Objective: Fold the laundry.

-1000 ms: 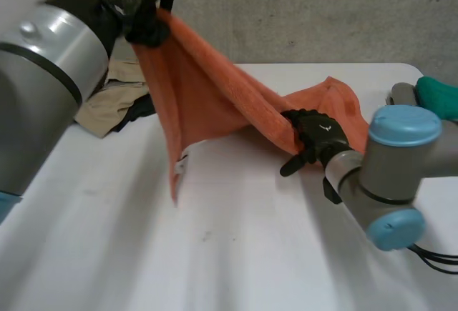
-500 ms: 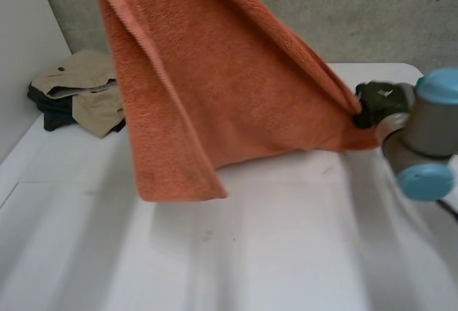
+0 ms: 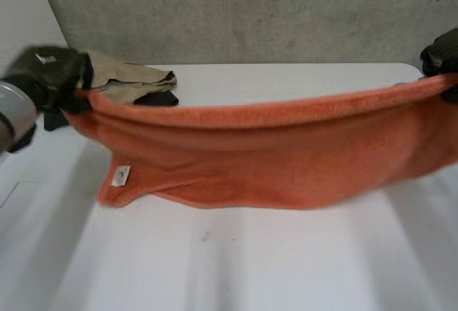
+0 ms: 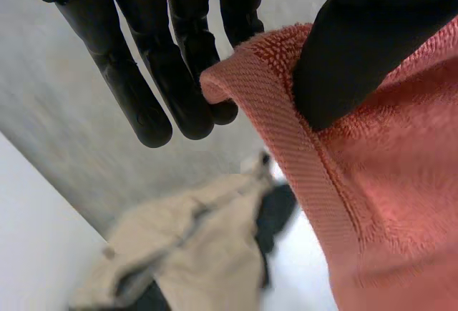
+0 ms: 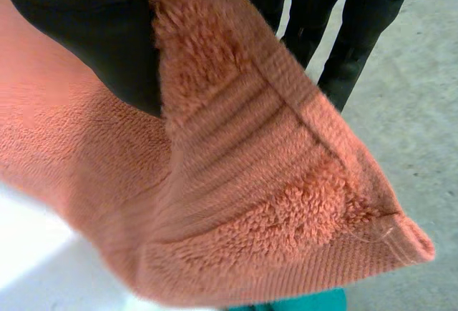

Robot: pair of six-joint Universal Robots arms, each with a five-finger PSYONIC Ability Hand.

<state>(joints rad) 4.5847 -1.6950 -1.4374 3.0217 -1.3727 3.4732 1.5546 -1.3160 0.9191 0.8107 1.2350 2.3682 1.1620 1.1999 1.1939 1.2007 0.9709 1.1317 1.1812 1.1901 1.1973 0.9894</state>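
My left hand (image 3: 49, 76): pinches the towel (image 3: 286, 157) corner beside the clothes pile (image 3: 136, 82).
My right hand (image 3: 444, 52): pinches the corner far from the pile.
Risk: if I pull tighter, a corner can slip out.

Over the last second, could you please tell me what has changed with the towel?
The left hand came down from high near the camera to the left, and the right hand swung out to the right, so the orange towel went from a bunched drape to a wide band stretched between them. Both hands kept their pinch on it; the pile of clothes stayed put.
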